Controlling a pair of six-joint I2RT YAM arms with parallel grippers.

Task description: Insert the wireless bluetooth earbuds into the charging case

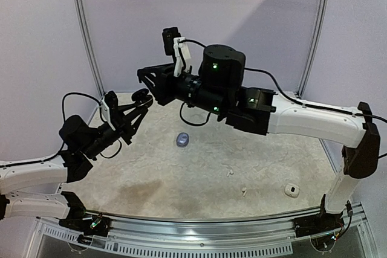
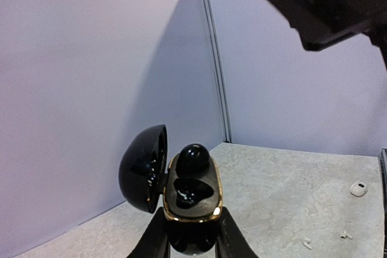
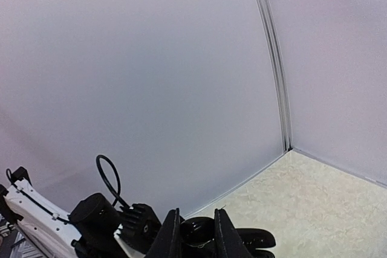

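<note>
Charging case gripped in left end effector, black earbud inside.

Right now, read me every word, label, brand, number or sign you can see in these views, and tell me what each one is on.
No text can be read in any view.
The black charging case, open in the left gripper, shows a gold rim but no lettering.
The blue-grey case and white case on the table are too small to show markings.
The green dots on the right arm are lights, not signs.
</note>
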